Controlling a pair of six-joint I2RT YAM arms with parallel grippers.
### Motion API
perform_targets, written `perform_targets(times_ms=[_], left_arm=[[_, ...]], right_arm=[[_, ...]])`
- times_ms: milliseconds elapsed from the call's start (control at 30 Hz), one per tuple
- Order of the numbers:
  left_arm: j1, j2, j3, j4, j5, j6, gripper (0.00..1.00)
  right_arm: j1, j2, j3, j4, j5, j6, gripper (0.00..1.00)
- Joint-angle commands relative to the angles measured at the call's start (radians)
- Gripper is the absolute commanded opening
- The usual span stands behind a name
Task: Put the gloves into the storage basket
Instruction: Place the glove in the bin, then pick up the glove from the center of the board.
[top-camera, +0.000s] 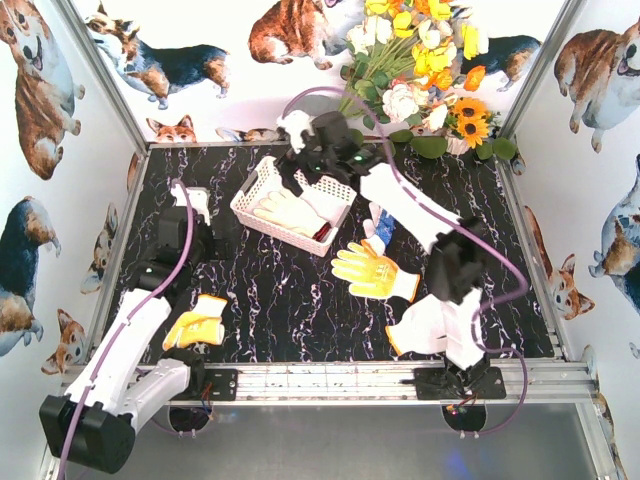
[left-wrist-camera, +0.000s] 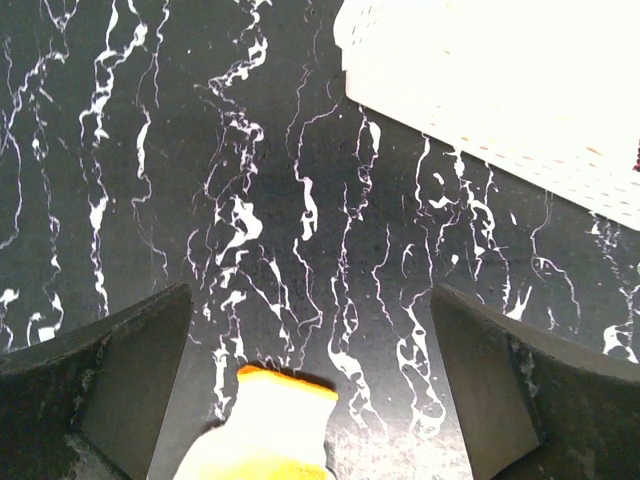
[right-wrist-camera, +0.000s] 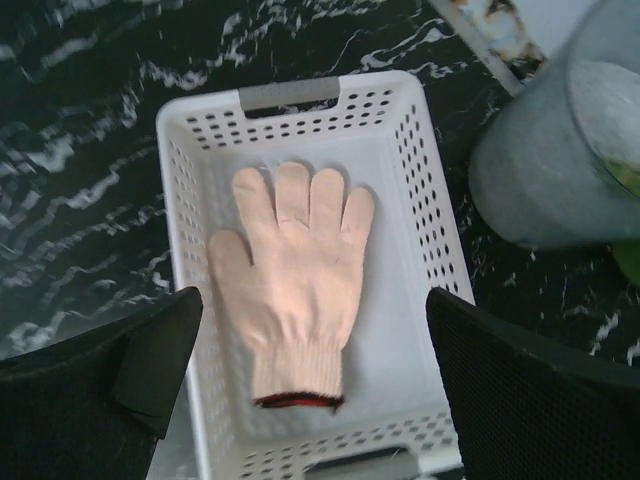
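At the right pincer (right-wrist-camera: 315, 345): spread wide, clamped on nothing, hanging straight above the white basket (right-wrist-camera: 180, 140). Directly below, flat on the basket floor, a cream glove (right-wrist-camera: 295, 260) with a red cuff, fingers toward the grey handle. At the left pincer (left-wrist-camera: 310, 365): likewise apart and empty, well above the black marble table (top-camera: 280, 300), with the cuff end of an orange-yellow glove (left-wrist-camera: 265, 440) at the bottom edge of its view, between the fingers, and a corner of the basket ahead to the right. Further out on the table, outside the basket: a yellow glove (top-camera: 370, 270) near the middle, a white and blue glove (top-camera: 380, 228) partly hidden under the right arm, and a white glove with an orange cuff (top-camera: 420, 335) close to that arm's base. Beyond the basket, a grey bucket (right-wrist-camera: 560, 150) holding flowers (top-camera: 420, 50). Judged from all this: one glove in for certain, four out on the table and yet to go, so likely early in the job, with a glove within easy reach of either arm.
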Motion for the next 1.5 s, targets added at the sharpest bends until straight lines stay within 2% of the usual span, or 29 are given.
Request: perform_targets(times_ms=[0,133,233,300,467,633,800,967,1067,1200,1267,1367,1467], left_arm=[[0.014,-0.028,0.081,-0.148,-0.031,-0.14,1.0],[0.014,-0.08,0.087,-0.281,-0.101,-0.33,1.0],[0.014,-0.077,0.067,-0.41,-0.17,-0.53,1.0],[0.014,-0.037,0.056,-0.502,-0.22,-0.692,1.0],[0.014,0.089,0.049,-0.686,-0.309,-0.93,1.0],[0.014,0.114,0.012,-0.778,-0.282,-1.163,1.0],[0.014,0.102,-0.054,-0.815,-0.256,-1.31,1.0],[0.014,0.135,-0.136,-0.732,-0.266,-1.343,1.0],[0.014,0.172,-0.149,-0.668,-0.253,-1.296,0.97],[0.014,0.161,-0.201,-0.557,-0.214,-1.252,0.86],[0.014,0.143,-0.239,-0.509,-0.187,-1.25,0.76],[0.013,0.118,-0.261,-0.495,-0.168,-1.261,0.69],[0.013,0.092,-0.253,-0.487,-0.176,-1.23,0.5]], right_arm=[[0.005,-0.228,-0.114,0.104,0.125,0.276,0.97],[0.0,-0.448,-0.395,0.119,0.222,0.43,0.97],[-0.014,-0.603,-0.583,0.118,0.219,0.53,0.96],[-0.019,-0.686,-0.676,0.086,0.226,0.576,0.96],[-0.03,-0.856,-0.891,0.035,0.267,0.671,0.98],[-0.049,-1.027,-1.046,0.008,0.315,0.735,0.99],[-0.066,-1.155,-1.16,-0.002,0.359,0.773,1.0],[-0.077,-1.22,-1.229,-0.007,0.345,0.789,1.0],[-0.077,-1.226,-1.24,-0.019,0.332,0.784,1.0],[-0.077,-1.228,-1.249,-0.029,0.326,0.79,1.0],[-0.077,-1.229,-1.256,-0.022,0.327,0.803,0.99],[-0.077,-1.229,-1.265,-0.007,0.321,0.83,0.99],[-0.077,-1.234,-1.27,0.047,0.249,0.846,0.99]])
